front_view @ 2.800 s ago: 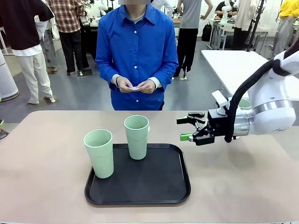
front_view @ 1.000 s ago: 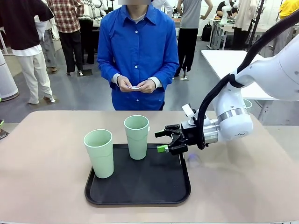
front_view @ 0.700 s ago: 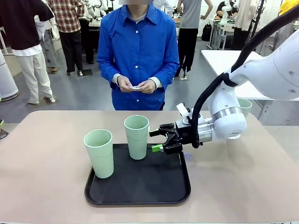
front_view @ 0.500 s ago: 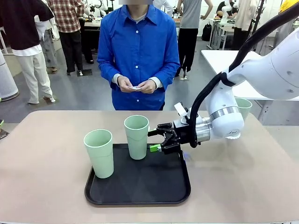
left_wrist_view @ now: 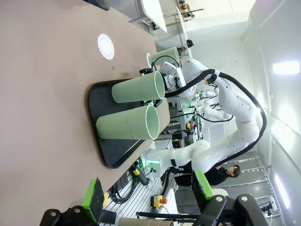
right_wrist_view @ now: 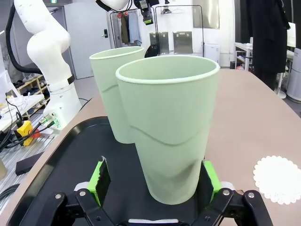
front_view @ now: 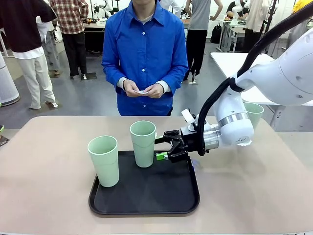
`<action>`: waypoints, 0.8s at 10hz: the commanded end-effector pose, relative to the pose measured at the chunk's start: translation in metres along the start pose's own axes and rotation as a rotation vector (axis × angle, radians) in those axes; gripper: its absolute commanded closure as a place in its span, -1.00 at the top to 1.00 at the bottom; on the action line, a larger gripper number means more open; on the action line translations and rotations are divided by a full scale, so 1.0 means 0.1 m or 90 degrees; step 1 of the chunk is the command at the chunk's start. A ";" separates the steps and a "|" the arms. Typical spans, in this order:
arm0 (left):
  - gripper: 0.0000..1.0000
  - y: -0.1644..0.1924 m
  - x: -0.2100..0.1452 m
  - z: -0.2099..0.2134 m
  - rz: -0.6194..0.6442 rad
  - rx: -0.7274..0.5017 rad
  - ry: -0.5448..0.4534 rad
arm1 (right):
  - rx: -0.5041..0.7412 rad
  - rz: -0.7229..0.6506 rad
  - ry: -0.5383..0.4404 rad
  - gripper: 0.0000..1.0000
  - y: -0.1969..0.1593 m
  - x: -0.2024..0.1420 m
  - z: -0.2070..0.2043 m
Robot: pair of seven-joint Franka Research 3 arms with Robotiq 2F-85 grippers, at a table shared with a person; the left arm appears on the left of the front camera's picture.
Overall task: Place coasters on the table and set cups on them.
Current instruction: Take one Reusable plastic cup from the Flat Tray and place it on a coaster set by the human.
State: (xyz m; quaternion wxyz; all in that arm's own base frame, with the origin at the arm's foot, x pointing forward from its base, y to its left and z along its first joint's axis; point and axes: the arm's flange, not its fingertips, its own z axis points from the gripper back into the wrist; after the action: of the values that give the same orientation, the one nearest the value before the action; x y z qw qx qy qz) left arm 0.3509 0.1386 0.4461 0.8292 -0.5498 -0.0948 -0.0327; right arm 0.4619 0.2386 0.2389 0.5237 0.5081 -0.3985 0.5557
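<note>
Right gripper [front_view: 158, 149] is in over the tray's [front_view: 146, 198] far right corner, jaws spread wide and straddling the far cup [front_view: 143, 143]. In the wrist view, the green pads [right_wrist_view: 99, 181] flank the cup low down. One has a clear gap, the other sits right by the wall, and I cannot tell if it touches. Nothing is clamped. That cup stands upright on the black tray, and the near cup [front_view: 104, 160] stands upright at the tray's left edge. The tray sits mid-worktop [front_view: 44, 186], close to the robot-side edge. A third cup [front_view: 254, 113] stands toward the far right corner, its base hidden behind the arm. One coaster [right_wrist_view: 278, 179] lies bare on the worktop, just off the tray's far side. Left gripper [left_wrist_view: 148, 194] hangs off to the side, jaws fully apart with nothing between them. At the far edge, the person's hands [front_view: 143, 89] hold something small and white.
</note>
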 end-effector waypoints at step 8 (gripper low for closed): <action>1.00 -0.01 -0.01 0.01 -0.005 -0.008 -0.003 | -0.023 0.018 0.000 1.00 -0.21 -0.17 -0.36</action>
State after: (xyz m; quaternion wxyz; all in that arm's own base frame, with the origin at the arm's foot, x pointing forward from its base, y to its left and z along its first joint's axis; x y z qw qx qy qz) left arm 0.3509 0.1387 0.4461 0.8292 -0.5498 -0.0948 -0.0327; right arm 0.4732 0.2640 0.2197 0.5250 0.5055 -0.4001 0.5557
